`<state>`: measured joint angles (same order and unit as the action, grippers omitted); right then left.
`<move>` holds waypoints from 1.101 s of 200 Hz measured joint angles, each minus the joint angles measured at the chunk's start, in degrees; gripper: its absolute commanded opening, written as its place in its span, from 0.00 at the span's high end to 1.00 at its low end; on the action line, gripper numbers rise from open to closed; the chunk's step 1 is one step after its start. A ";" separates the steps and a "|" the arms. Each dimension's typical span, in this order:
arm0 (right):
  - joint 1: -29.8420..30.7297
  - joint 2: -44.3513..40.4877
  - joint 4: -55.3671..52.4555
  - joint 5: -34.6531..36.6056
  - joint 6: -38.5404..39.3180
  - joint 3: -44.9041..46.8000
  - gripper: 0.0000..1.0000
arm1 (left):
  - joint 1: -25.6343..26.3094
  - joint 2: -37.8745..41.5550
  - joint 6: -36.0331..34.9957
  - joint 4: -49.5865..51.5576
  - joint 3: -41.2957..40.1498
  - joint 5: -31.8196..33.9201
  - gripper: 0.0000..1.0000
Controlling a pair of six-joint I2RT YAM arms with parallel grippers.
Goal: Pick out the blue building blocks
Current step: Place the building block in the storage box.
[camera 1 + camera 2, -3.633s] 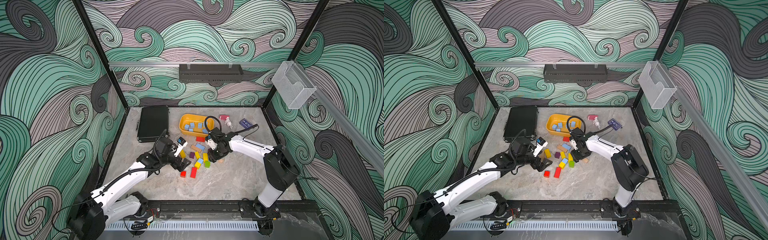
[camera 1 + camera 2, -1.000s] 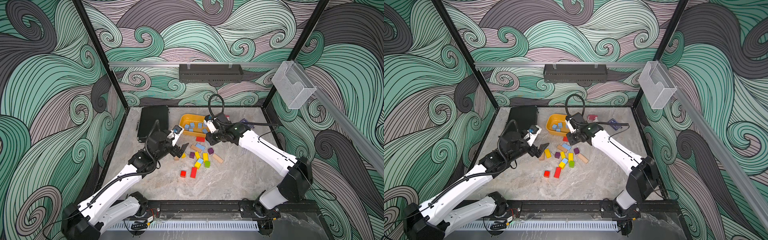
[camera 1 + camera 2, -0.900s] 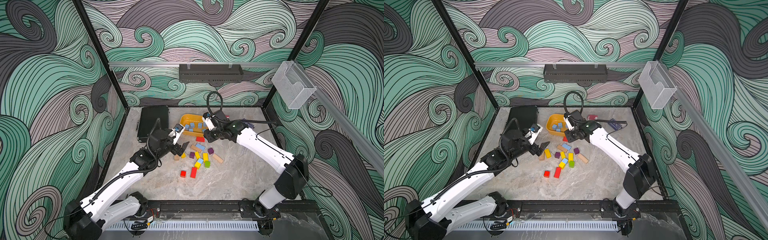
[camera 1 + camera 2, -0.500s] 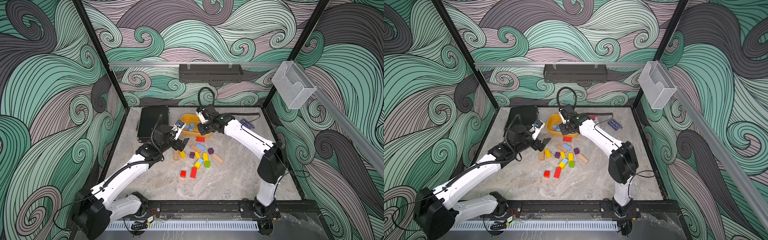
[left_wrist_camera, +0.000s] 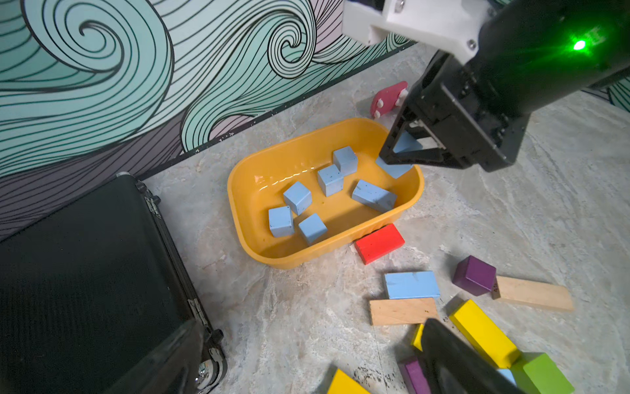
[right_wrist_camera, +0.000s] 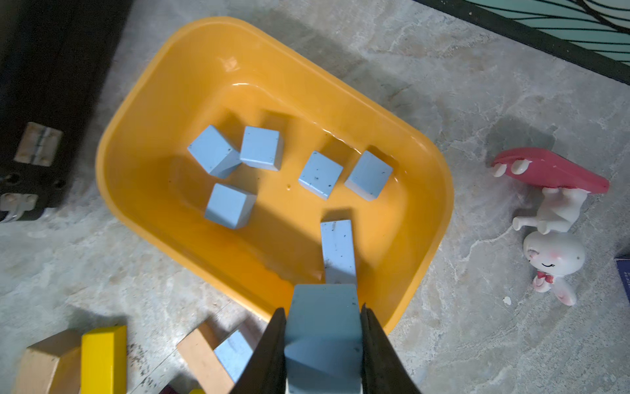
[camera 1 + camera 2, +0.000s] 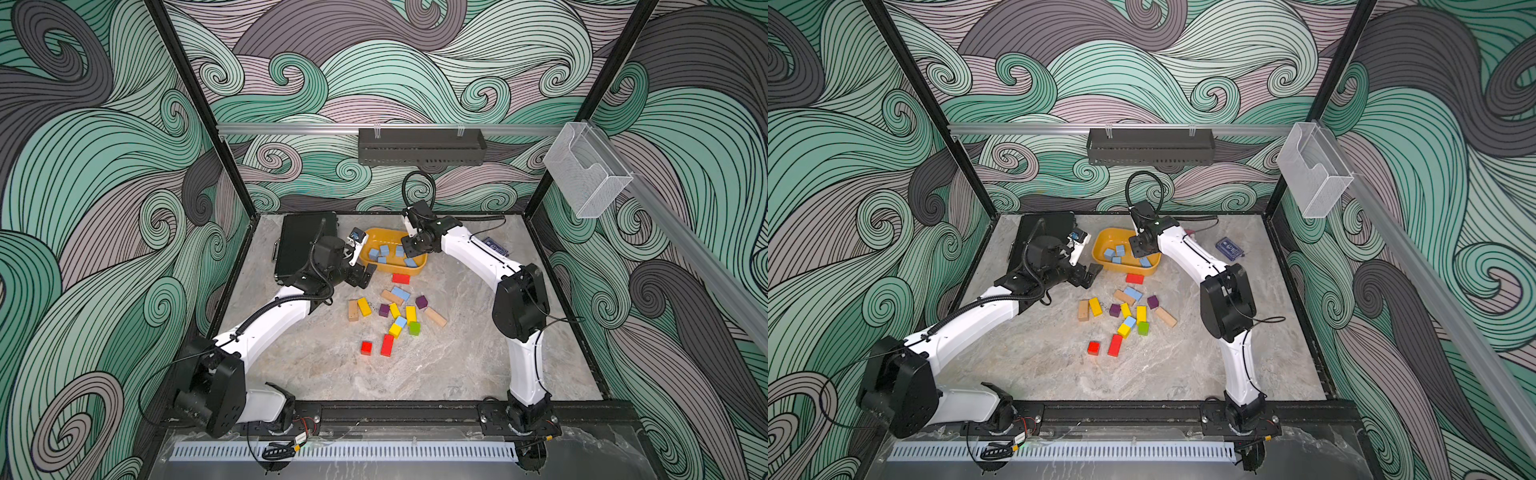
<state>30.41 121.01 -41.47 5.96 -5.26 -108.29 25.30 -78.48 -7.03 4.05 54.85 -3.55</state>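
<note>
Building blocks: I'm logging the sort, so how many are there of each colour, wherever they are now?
Blue blocks: 9, with one blue block in the right gripper
Red blocks: 3
Yellow blocks: 4
Purple blocks: 2
Green blocks: 1
Plain wood blocks: 3
Total: 22

A grey marble-patterned tabletop carried a black case at its far left and a yellow tub beside it. A navy packet and a toppled white bunny figurine lay further right. Loose coloured blocks were scattered mid-table, among them a red brick just in front of the tub and a blue brick.
</note>
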 measured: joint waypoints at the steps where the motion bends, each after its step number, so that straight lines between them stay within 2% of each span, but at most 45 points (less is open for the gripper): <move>1: -0.11 0.17 0.02 0.04 0.04 -0.09 1.00 | -0.04 -0.11 0.02 0.02 0.02 -0.02 0.02; 92: -2.19 8.37 -0.37 0.22 1.09 -5.40 1.00 | -1.66 -7.23 0.59 -1.11 2.47 -1.90 0.01; 157: -2.10 13.40 -1.62 0.63 1.79 -8.85 1.00 | -2.73 -8.00 0.46 -1.01 4.17 -2.64 0.01; 178: -2.10 14.75 -2.29 0.44 1.75 -10.34 0.84 | -2.73 -8.00 0.44 -0.94 4.17 -2.80 0.01; 200: -2.10 15.50 -2.62 0.20 1.73 -11.32 0.74 | -2.73 -8.00 0.35 -0.61 4.17 -2.99 0.01; 220: -2.10 15.65 -3.15 0.04 1.66 -11.80 0.60 | -2.73 -8.00 0.31 -0.59 4.17 -3.23 0.01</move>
<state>28.32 136.66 -44.62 6.00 -3.60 -120.09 22.57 -86.48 -6.72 3.46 59.02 -6.79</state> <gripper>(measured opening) 0.339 0.986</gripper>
